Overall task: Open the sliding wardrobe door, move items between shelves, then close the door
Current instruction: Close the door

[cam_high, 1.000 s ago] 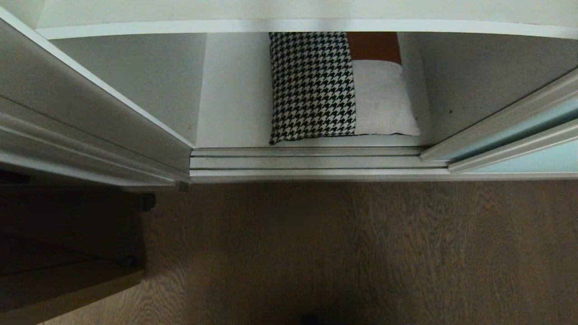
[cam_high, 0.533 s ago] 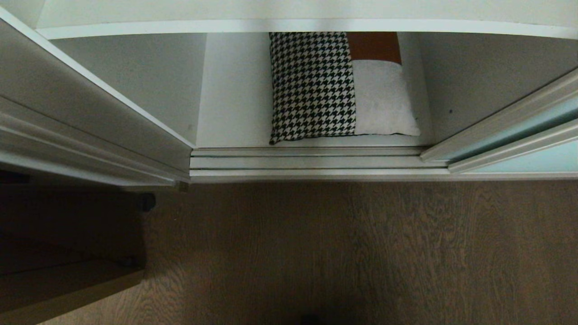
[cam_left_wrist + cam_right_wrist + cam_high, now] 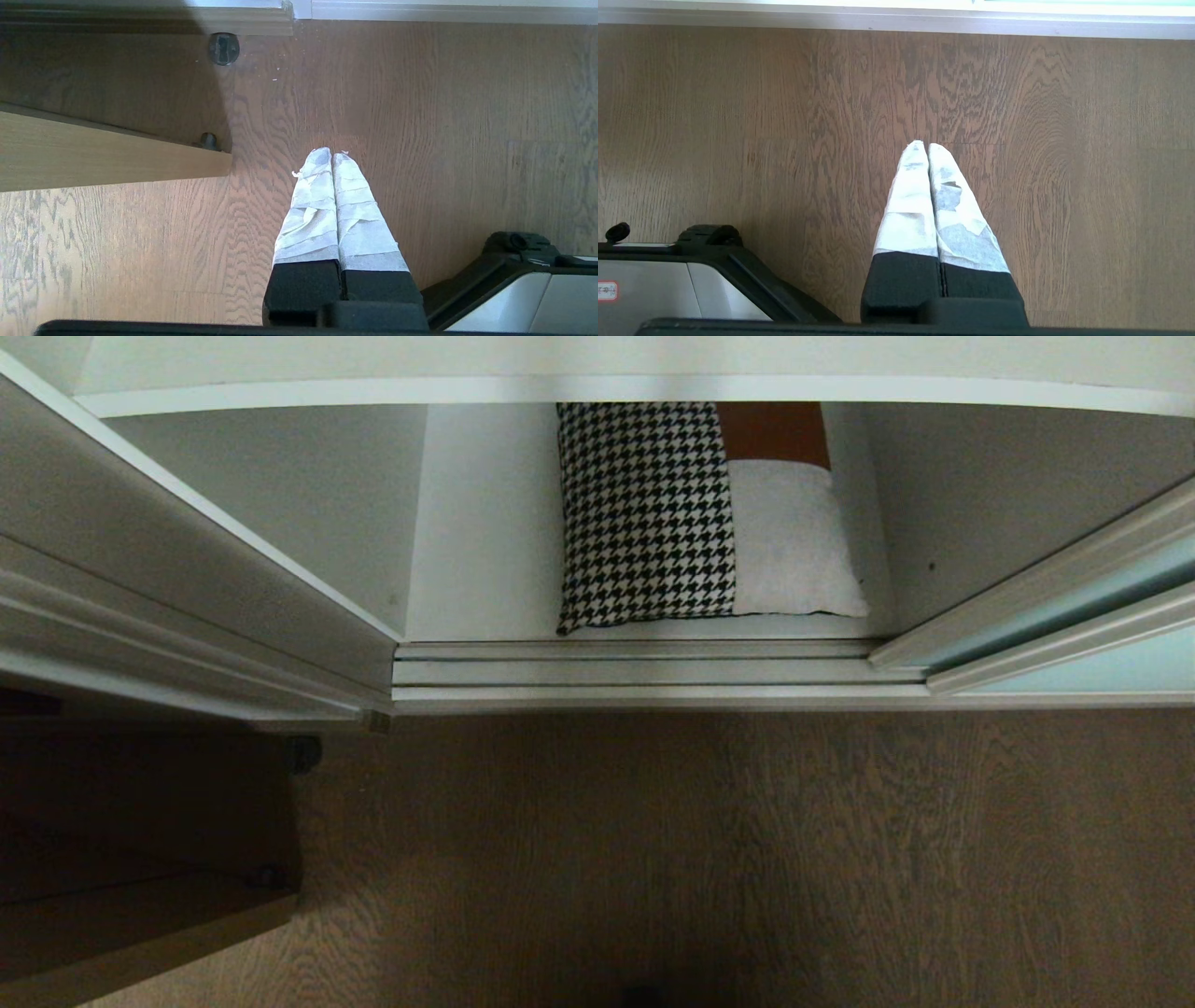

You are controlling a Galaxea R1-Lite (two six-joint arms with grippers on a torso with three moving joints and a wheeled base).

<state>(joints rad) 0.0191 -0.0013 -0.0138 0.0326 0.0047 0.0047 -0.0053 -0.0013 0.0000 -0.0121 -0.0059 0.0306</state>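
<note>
The wardrobe stands open in the head view. A square cushion [image 3: 700, 518], houndstooth on one half with rust-brown and light-grey patches, lies flat on the bottom white shelf [image 3: 481, 551]. Another shelf [image 3: 597, 373] runs across above it. The aqua frosted sliding wardrobe door [image 3: 1074, 625] is pushed to the right. Neither arm shows in the head view. My left gripper [image 3: 331, 154] hangs shut and empty over the wooden floor, tape-wrapped fingers pressed together. My right gripper [image 3: 923, 144] is likewise shut and empty over the floor.
The ridged silver-white floor track [image 3: 644, 674] runs along the wardrobe's front. A white-grey side panel [image 3: 168, 588] stands at the left, with a wooden board [image 3: 107, 154] on small feet beside it. My black and white base [image 3: 668, 275] shows in both wrist views.
</note>
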